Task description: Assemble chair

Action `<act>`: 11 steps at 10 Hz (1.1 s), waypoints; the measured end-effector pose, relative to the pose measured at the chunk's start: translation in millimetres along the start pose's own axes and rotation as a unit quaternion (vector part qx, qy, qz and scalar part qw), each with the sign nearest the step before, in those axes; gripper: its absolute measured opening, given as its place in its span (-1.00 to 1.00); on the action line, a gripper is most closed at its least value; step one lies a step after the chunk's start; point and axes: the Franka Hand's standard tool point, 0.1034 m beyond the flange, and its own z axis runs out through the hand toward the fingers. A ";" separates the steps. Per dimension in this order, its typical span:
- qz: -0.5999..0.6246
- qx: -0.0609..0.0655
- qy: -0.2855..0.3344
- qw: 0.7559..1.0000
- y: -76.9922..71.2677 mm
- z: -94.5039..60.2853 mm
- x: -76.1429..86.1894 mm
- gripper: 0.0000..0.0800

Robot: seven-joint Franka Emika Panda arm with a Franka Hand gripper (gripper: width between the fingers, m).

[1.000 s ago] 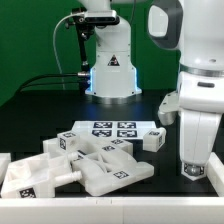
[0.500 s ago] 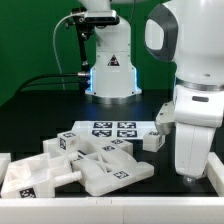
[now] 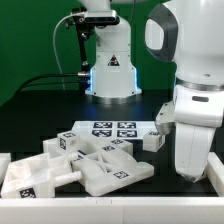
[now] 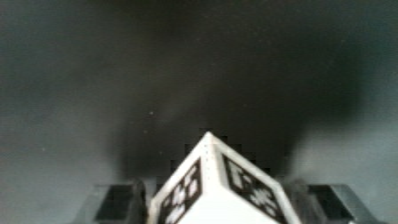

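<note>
Since a second ago the arm (image 3: 195,95) has moved down, hiding the fingers of the gripper (image 4: 222,205) from outside. Chunky white tagged chair parts (image 3: 95,168) lie just in front of the marker board (image 3: 105,128). To the exterior view's right of it, blurred jaws flank a sharp-cornered tagged block (image 4: 217,180), and I cannot tell whether they grip it.

Tabletop (image 3: 40,110): black, matte.
Chair parts (image 3: 95,168): all plain white, with small square tags in black-and-white pattern.
Small block (image 3: 153,140): white, with tag of same kind.
Marker board (image 3: 105,129): white, several black-and-white square tags.
Robot arm (image 3: 195,110): glossy white, dark disc at joint.
Arm base (image 3: 112,62): white, black triangle sign, blue glow low on it.
Cables (image 3: 50,80): black, one white.
Wrist view: small block (image 4: 210,160) white, black-and-white tags on two faces; claw fingers (image 4: 121,203) dull grey; tabletop dark grey.
</note>
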 end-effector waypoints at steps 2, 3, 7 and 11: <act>0.001 0.001 -0.007 1.000 -9.8 -18.6 -13.1 -0.02; 0.003 0.002 -0.011 1.000 -27.2 -27.6 -19.2 -0.02; 0.029 0.001 -0.018 0.999 -67.2 -45.5 -35.1 -0.02; 0.042 0.008 -0.012 0.999 -106.3 -28.4 -31.7 -0.02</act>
